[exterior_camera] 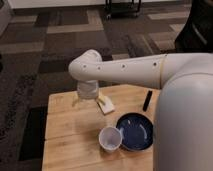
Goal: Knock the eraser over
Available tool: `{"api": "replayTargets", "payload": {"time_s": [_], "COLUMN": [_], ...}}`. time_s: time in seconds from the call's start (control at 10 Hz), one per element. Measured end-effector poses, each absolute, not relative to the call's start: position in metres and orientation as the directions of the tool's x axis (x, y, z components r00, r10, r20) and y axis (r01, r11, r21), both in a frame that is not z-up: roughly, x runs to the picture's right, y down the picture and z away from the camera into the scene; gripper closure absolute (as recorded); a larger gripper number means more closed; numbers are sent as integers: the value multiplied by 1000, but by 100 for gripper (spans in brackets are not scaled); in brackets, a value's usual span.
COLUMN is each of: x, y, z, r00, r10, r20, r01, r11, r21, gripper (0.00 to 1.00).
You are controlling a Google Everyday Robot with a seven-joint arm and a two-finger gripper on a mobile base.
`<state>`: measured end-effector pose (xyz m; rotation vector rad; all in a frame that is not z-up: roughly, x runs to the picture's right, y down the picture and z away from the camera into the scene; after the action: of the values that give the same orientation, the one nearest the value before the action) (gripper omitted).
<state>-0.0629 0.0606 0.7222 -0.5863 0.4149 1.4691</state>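
Nearest the camera, a white cup (110,138) is standing upright on the wooden tabletop (65,145), its rim meeting the left edge of a dark blue plate (135,131). The robot's bulky white arm (130,70) is filling the right side, reaching left over the tabletop's far half and bending down. Beyond the cup, a pale cream pad (106,105) is lying flat. The gripper (87,101) is hanging just left of the pad, low over the tabletop under the wrist; it is open. The pad and a stretch of bare wood are lying between the gripper and the eraser (147,100). The eraser is lying well to the right, just beyond the plate and close beside the arm's white shell. It is resting flat, its long axis running away from the camera, the far end slightly to the right. It is showing as a slim, dark, almost black slab. Farther back, patterned grey carpet (60,45) is covering the floor.
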Motion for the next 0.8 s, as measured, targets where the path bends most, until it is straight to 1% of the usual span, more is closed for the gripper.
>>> {"api": "replayTargets", "payload": {"time_s": [0.6, 0.8], "x": [20, 22], "y": [46, 45], "z": [731, 731], "r00": [30, 29], "r10": [827, 828], "r20": [-562, -561], "r01": [-995, -995], "r11": [-26, -27], "r21": [-92, -92], "gripper": [20, 20]}}
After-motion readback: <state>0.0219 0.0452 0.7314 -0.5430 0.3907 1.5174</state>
